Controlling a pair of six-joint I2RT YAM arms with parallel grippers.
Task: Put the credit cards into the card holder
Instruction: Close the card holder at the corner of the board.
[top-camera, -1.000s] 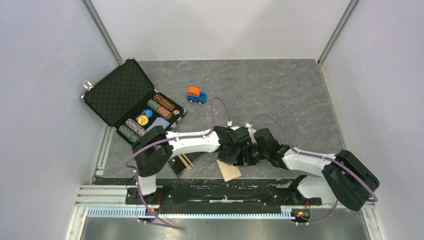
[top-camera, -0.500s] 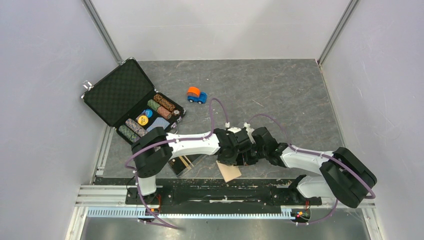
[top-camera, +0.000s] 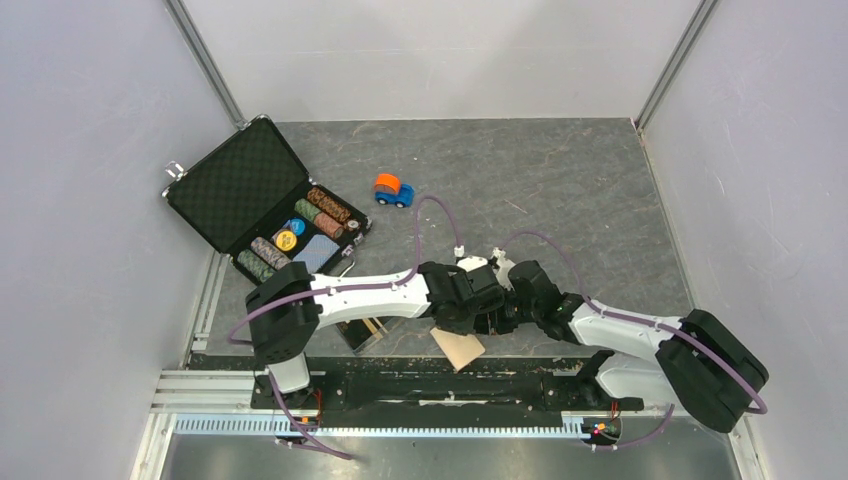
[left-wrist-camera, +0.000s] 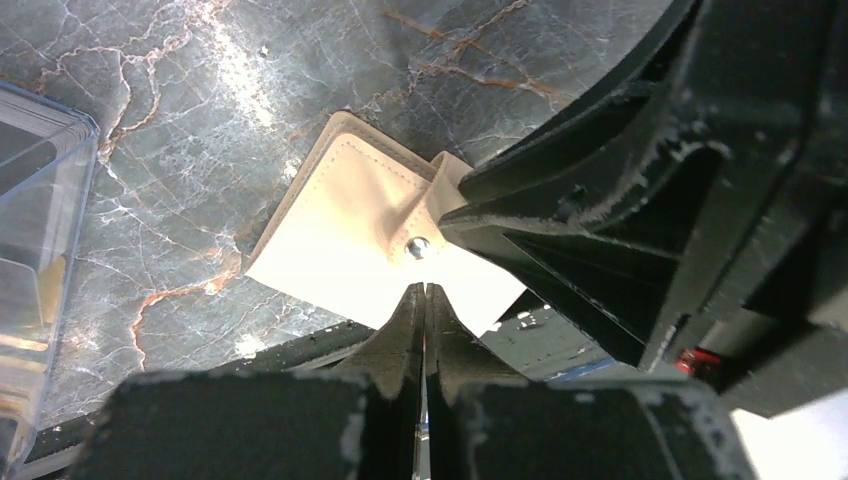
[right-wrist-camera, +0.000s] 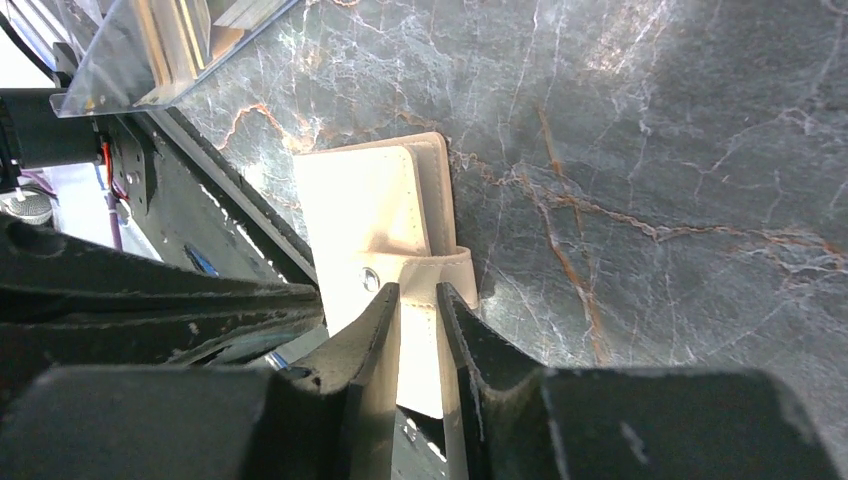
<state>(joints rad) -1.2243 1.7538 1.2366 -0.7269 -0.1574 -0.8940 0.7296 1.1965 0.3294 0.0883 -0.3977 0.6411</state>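
Unsnapping step: the card holder (top-camera: 458, 348) lies closed at the surface's (top-camera: 560, 180) near edge, centre. The right tool (right-wrist-camera: 420, 300), narrow, seems to pinch its tab; the left tool (left-wrist-camera: 424, 300), shut and empty, points beside the snap. Next: peel the tab up.

Beige card holder (left-wrist-camera: 350, 230) with silver snap, dark grey desk (top-camera: 560, 170) veined white and rust, orange-and-blue toy car (top-camera: 393, 190), black case (top-camera: 235, 180), multicoloured chips (top-camera: 328, 210)

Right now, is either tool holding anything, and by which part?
Right tool pinches the card holder by its snap tab. Left tool is shut, its tips by the snap button, with nothing visibly held.
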